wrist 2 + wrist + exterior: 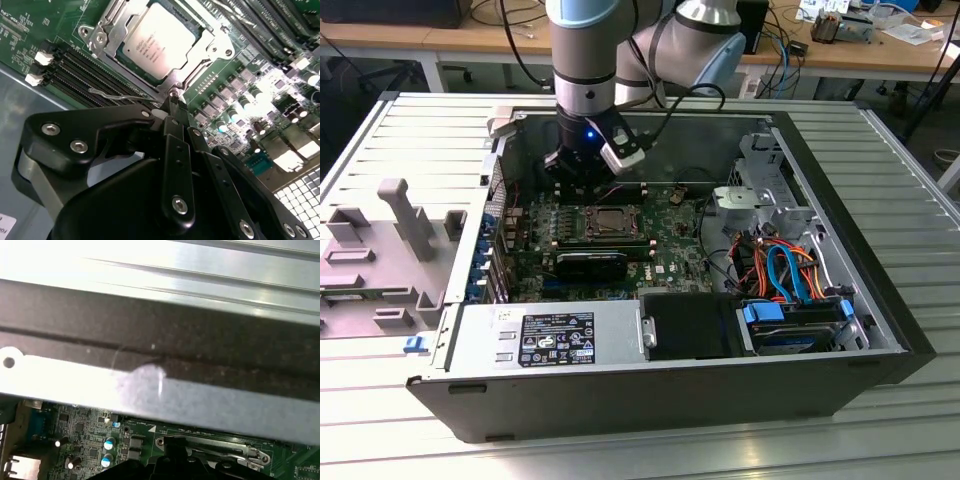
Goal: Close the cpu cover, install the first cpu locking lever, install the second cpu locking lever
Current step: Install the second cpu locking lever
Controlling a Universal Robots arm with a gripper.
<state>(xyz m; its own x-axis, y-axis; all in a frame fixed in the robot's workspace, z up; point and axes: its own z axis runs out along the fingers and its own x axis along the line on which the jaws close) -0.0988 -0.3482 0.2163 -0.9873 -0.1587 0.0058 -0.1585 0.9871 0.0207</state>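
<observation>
Open computer case (880, 330) on a slatted metal table (880, 160), with the arm's gripper (582, 172) lowered over the green motherboard (670, 225) at the far edge of the CPU socket. The cpu cover (114, 31), a silvery frame, lies flat around the processor (159, 40) in the second wrist view, with a thin wire lever (117, 95) beside it near the memory slots (80, 70). The black fingers (175, 125) appear drawn together at their tips just beside the cover's corner, gripping nothing discernible.
</observation>
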